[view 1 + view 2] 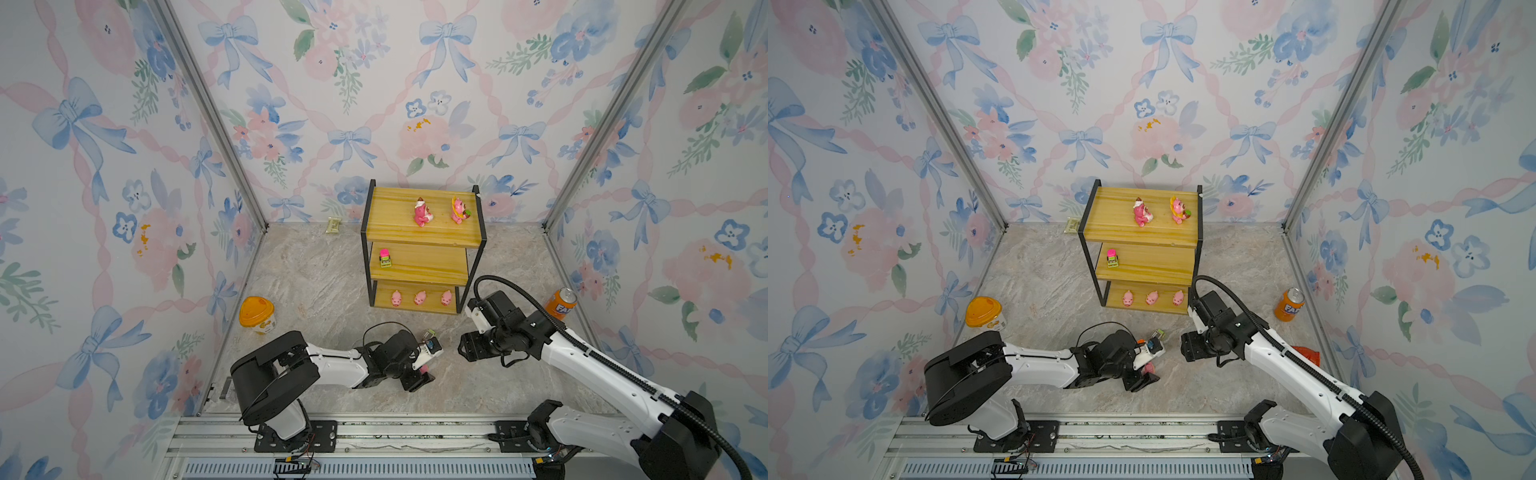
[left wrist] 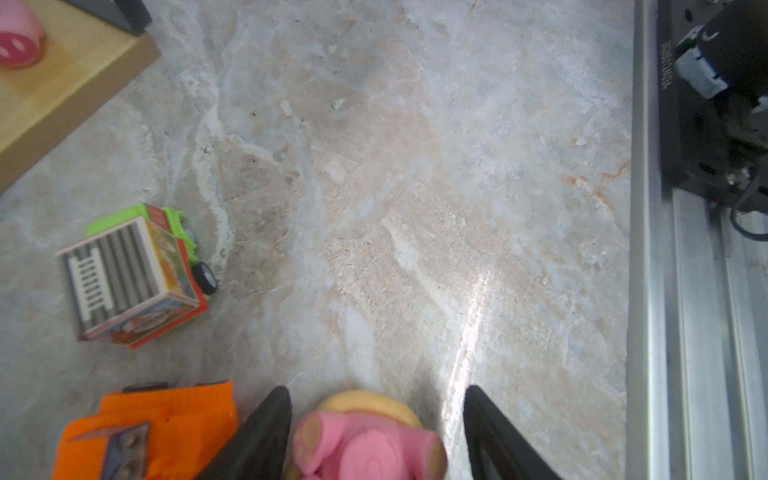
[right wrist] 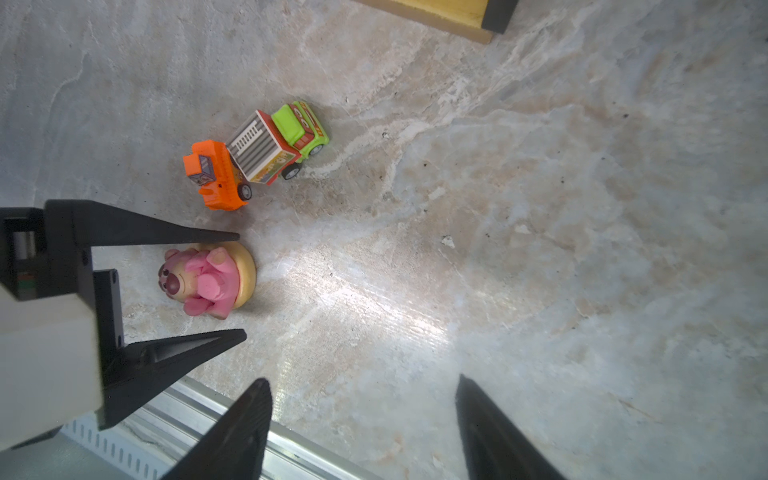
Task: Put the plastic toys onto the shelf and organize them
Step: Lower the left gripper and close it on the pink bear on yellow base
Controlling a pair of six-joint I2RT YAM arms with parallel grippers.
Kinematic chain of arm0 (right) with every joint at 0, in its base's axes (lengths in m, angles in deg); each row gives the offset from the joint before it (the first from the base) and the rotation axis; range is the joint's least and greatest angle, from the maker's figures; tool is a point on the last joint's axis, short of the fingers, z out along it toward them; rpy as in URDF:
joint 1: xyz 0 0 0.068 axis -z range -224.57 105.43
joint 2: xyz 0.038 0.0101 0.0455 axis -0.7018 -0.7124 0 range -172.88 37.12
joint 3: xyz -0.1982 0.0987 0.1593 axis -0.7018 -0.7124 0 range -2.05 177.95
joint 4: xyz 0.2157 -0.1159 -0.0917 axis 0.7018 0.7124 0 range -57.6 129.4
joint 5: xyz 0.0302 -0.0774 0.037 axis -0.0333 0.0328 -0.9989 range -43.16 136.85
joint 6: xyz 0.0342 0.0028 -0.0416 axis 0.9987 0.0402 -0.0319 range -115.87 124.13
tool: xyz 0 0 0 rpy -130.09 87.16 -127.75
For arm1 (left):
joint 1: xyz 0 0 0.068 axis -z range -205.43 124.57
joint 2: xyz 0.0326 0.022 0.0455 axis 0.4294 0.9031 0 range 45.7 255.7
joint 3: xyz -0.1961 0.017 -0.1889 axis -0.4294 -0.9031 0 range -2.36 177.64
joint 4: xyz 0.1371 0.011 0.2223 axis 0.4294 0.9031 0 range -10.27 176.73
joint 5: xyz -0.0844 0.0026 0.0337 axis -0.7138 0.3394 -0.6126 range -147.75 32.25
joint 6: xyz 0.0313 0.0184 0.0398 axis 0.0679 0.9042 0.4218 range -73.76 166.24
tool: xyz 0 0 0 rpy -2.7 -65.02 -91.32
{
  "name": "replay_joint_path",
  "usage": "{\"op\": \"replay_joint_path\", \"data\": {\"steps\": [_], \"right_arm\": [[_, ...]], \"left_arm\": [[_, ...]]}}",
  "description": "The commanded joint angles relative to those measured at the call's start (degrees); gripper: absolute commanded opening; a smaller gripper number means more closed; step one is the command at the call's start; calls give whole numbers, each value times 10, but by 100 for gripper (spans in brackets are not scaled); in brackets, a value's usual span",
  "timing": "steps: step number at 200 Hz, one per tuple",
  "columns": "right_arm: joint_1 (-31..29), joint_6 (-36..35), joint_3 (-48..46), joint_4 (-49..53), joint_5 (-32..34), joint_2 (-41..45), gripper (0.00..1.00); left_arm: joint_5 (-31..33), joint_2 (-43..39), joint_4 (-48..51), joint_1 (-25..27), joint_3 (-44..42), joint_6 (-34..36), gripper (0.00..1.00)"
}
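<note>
While six toys already sit on the shelf [image 1: 390,216], which stands mid-frame in both top views near the back wall, with two pink figurines [image 1: 423,212] on the top board, a pink-and-green car [image 1: 385,258] on the middle one and three little pigs [image 1: 420,297] in a row on the bottom, the step in hand looks to be picking up the third figurine [image 3: 208,278]. It appears tipped over on the worktop [image 3: 498,249], in the lower middle of both top views. The left claw [image 3: 242,284] straddles it with its fingers apart, one very close to the round tan base and the other showing a clear gap, so nothing is gripped yet. Just beside it lie an orange car [image 3: 216,174] and a grey-and-green truck [image 3: 274,143], close together with a small gap between them. The right claw [image 3: 361,378] hangs released and empty close by, to the right. The next move, I judge, calls for pinching the figurine without nudging the orange car, then lifting it to the free left part of the top board. The orange can [image 1: 1289,305] at the right of the frame reads "FAN"; the truck's stickers are too small to read.
</note>
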Motion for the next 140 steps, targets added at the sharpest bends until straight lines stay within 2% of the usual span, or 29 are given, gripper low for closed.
{"op": "replay_joint_path", "data": {"steps": [1, 41, 73, 103, 121, 140], "right_arm": [[5, 2, -6, 13, -7, 1, 72], [5, 6, -8, 14, -3, 9, 72], [5, 6, -8, 14, -2, 8, 72], [5, 5, -8, 15, -1, 8, 72], [5, 6, -7, 15, 1, 9, 72], [5, 6, -5, 17, 2, 11, 72]], "left_arm": [[6, -12, 8, 3, -10, 3, 67], [13, -6, 8, -2, -15, 3, 66], [28, 4, 8, -5, -17, -3, 59], [30, 11, 7, -6, -14, -3, 58], [30, 18, 7, -6, -11, -6, 54], [35, 20, 7, -6, -10, -11, 44]]}}
